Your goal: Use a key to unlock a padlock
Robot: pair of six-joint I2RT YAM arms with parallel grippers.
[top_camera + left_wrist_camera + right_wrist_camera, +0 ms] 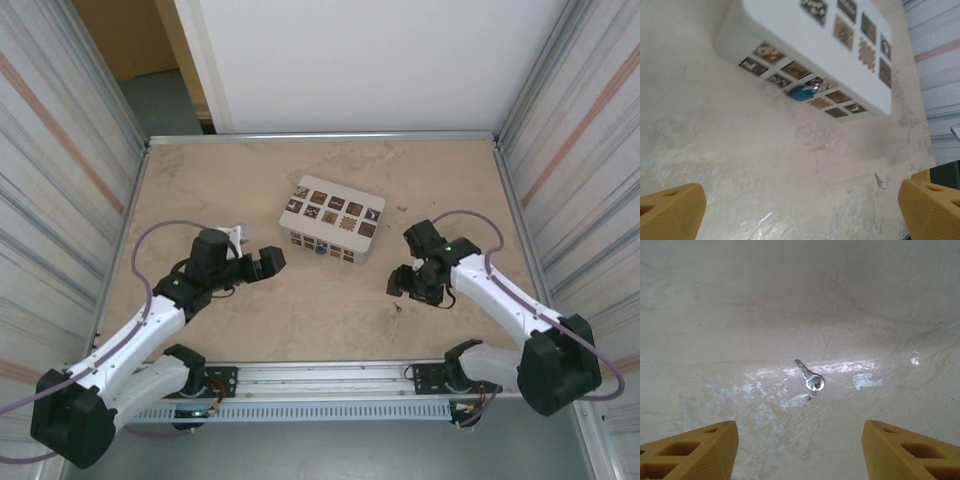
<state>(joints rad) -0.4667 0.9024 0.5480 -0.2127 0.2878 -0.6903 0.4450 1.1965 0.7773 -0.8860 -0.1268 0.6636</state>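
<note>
The tiny blue padlock with a silvery shackle rests against the near side of the white box; the left wrist view shows the padlock under the box's edge. The small silver key lies flat on the table. In the right wrist view the key sits just ahead of my right gripper, which is open with nothing between its fingers. My right gripper hovers right by the key. My left gripper is open and empty, left of the padlock, and sees the key far off.
The white box carries several dark square tiles on its top and sides. Striped panels close in the beige table on the left and right. A rail runs along the near edge between the arm bases.
</note>
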